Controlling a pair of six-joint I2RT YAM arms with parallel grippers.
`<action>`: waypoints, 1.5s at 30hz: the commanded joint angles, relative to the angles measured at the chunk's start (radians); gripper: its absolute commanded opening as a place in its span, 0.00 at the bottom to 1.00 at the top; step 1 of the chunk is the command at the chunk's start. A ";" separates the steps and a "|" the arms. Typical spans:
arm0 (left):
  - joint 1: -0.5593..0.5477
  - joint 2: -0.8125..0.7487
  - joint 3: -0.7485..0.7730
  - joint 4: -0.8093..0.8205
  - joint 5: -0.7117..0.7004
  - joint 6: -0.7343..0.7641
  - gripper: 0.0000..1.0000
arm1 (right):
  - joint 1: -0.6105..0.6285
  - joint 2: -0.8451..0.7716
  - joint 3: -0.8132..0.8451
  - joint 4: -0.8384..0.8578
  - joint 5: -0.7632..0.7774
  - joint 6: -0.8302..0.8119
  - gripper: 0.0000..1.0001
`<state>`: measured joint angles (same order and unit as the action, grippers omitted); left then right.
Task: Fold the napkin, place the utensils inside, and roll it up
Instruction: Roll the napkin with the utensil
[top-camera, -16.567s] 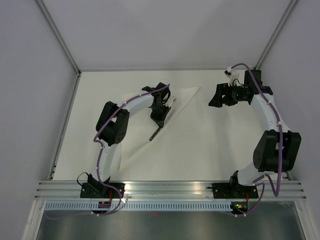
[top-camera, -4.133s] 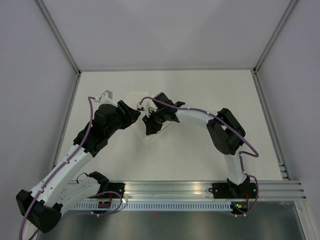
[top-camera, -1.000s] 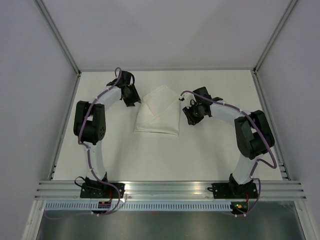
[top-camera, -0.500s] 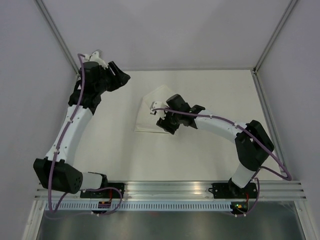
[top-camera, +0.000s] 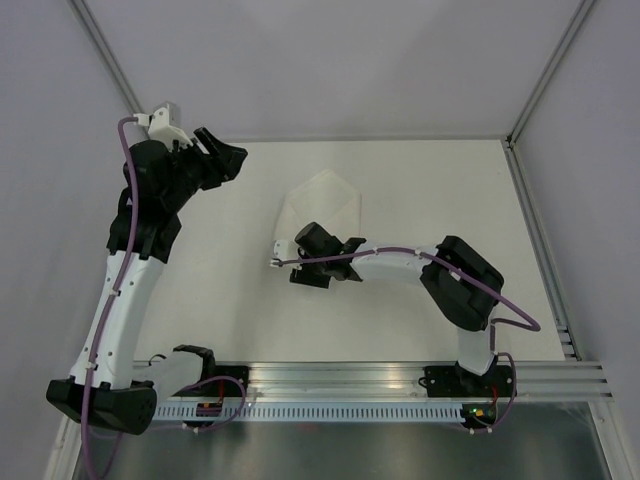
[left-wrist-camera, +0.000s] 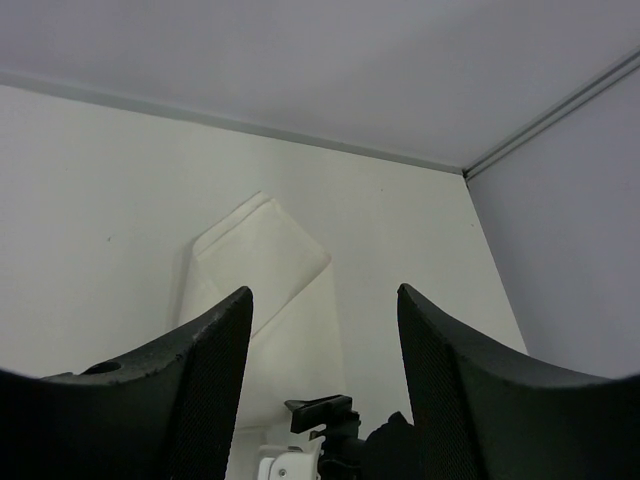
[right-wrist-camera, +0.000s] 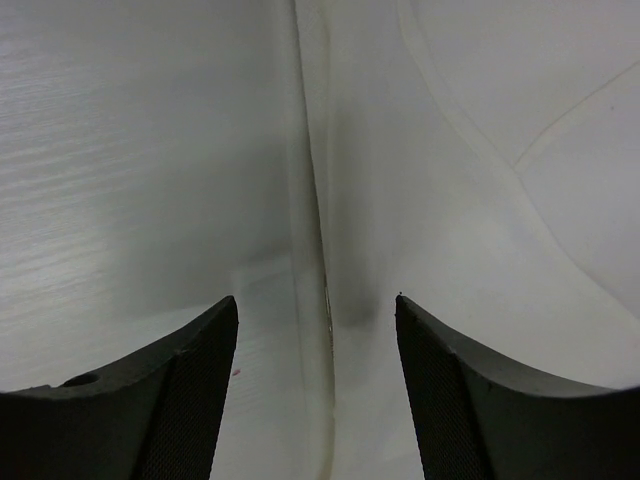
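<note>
Left gripper (left-wrist-camera: 322, 298) spread wide above table (left-wrist-camera: 90, 180); folded napkin (left-wrist-camera: 265, 270) below, right arm (left-wrist-camera: 330, 440) at its near edge.

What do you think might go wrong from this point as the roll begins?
1. The right gripper, open, straddles the near edge of the folded napkin; closing may catch only the top layer and undo the fold.
2. The left gripper hangs open, well clear of the napkin, so nothing pins it and it may slide when pulled.

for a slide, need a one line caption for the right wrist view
Open jaws straddle the edge of the folded napkin, tabletop to its left.
</note>
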<state>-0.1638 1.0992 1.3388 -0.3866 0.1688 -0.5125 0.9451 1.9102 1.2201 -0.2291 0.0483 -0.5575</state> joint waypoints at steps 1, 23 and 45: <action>0.001 -0.010 -0.020 0.014 0.018 0.055 0.65 | 0.007 0.019 0.027 0.083 0.117 -0.047 0.71; 0.001 -0.006 -0.145 0.080 0.100 0.062 0.65 | -0.005 0.127 0.044 0.001 0.028 -0.133 0.56; 0.000 -0.007 -0.227 0.141 0.140 0.045 0.64 | -0.100 0.193 0.113 -0.262 -0.264 -0.160 0.20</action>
<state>-0.1638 1.1046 1.1339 -0.3000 0.2901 -0.4885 0.8673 2.0262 1.3361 -0.2707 -0.1059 -0.7189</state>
